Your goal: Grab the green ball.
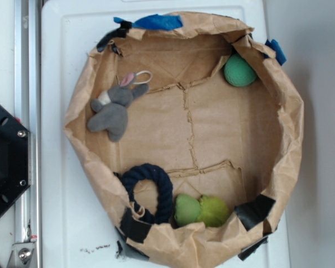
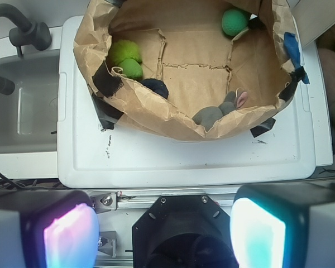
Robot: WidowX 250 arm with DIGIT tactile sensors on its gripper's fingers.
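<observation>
The green ball (image 1: 239, 71) is a small teal round ball lying against the far right wall inside the brown paper basin (image 1: 84, 162); in the wrist view the green ball (image 2: 234, 22) shows at the top, in the basin's far corner. My gripper (image 2: 164, 231) is open, its two glowing pads wide apart at the bottom of the wrist view, above the robot base and well short of the basin. Nothing lies between the pads. The gripper does not show in the exterior view.
Inside the basin lie a grey stuffed bunny (image 1: 114, 109), a dark blue rope ring (image 1: 151, 192) and a yellow-green two-lobed soft toy (image 1: 201, 210). The basin (image 2: 156, 111) stands on a white tray (image 2: 184, 156). A sink (image 2: 22, 106) sits to the left in the wrist view; the black robot base (image 1: 5, 162) is at the left edge of the exterior view.
</observation>
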